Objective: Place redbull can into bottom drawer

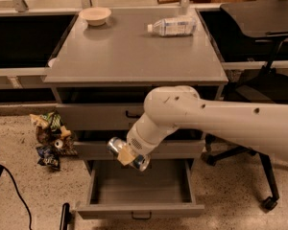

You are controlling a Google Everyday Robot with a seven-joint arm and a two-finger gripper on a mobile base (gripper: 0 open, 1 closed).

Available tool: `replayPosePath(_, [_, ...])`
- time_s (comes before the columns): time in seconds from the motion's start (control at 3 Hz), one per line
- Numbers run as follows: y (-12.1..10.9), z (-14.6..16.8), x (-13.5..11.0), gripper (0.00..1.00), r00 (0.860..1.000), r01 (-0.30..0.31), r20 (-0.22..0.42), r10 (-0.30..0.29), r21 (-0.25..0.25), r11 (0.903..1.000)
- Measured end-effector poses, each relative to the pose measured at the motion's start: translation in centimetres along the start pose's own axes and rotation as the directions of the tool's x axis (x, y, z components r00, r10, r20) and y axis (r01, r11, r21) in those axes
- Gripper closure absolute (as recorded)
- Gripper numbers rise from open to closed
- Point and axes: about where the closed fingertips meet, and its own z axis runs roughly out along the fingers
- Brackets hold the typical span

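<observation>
The redbull can [119,149], slim and blue-and-silver, lies sideways in my gripper [128,155], which is shut on it. The gripper hangs just above the open bottom drawer [140,209], near its back left part. The drawer is pulled out, its grey inside looks bare, and a small black handle [141,216] shows on its front. My white arm [221,123] reaches in from the right and hides part of the middle drawer front.
A grey cabinet top [134,51] holds a white bowl [95,15] and a clear plastic bottle [173,27] lying down. Snack bags [50,139] lie on the floor at the left. An office chair [259,80] stands at the right.
</observation>
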Motion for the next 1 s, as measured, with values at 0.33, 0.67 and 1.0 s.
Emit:
replayPosePath(0.33, [-1.1,3.7,3.6,1.0,0.996,0.032,-0.08,-0.026,0.074,0.9968])
replayPosePath(0.67, [-3.0,7.3,7.3,1.0,0.991,0.019,-0.13,-0.007,0.094,0.9953])
replayPosePath(1.0, [-6.0,11.5,11.1,1.0,0.988,-0.042,-0.145,0.051,0.068,0.9968])
